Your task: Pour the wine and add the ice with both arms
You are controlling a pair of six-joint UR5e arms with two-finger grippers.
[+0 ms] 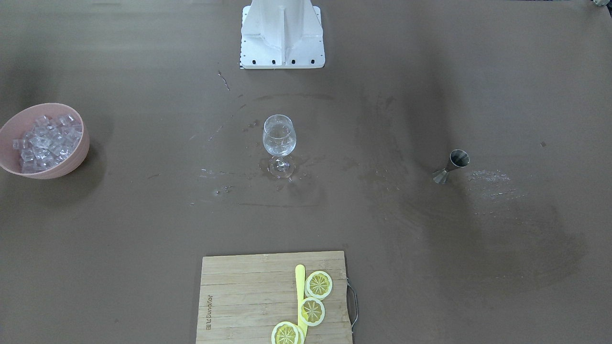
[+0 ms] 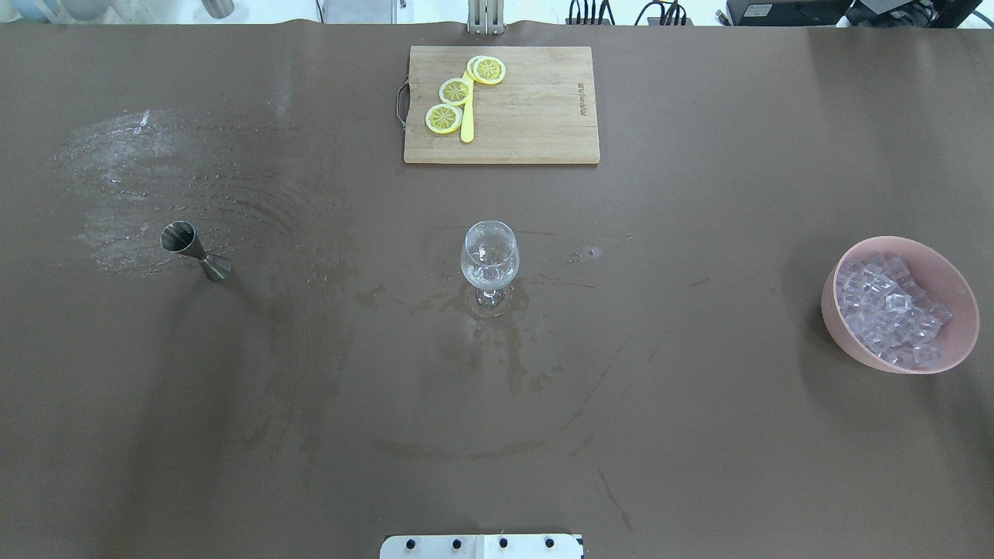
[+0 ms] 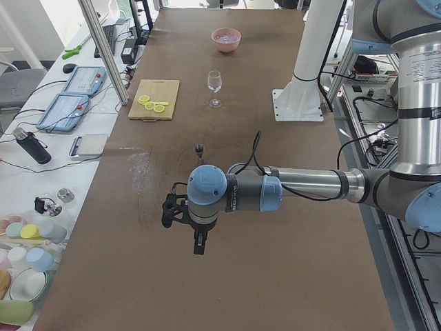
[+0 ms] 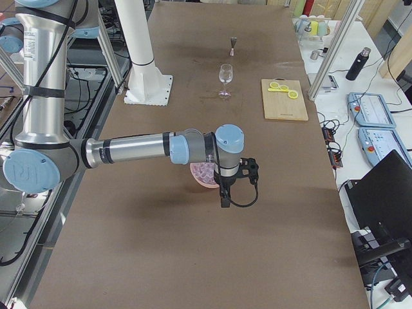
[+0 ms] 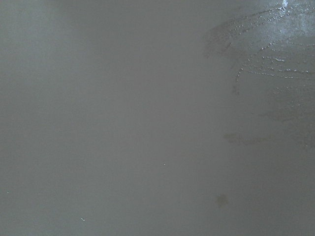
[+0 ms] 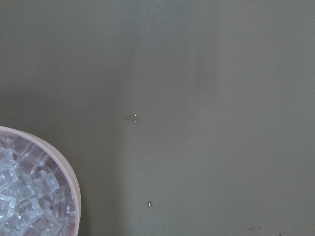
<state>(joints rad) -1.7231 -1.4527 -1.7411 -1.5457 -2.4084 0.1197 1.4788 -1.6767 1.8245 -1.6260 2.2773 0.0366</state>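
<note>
The ice is piled in a pink bowl close to the right edge of the tabletop. The right tool is held above the tabletop just beside that bowl, and the left tool toward the left edge. Whether either is wide or narrow cannot be told. A stemmed glass is set at the centre.

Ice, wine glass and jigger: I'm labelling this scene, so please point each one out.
ice [image 2: 893, 310], overhead exterior view, middle of the pile.
wine glass [image 2: 489, 255], overhead exterior view, side of its bowl.
jigger [image 2: 196, 252], overhead exterior view, its narrow waist.
</note>
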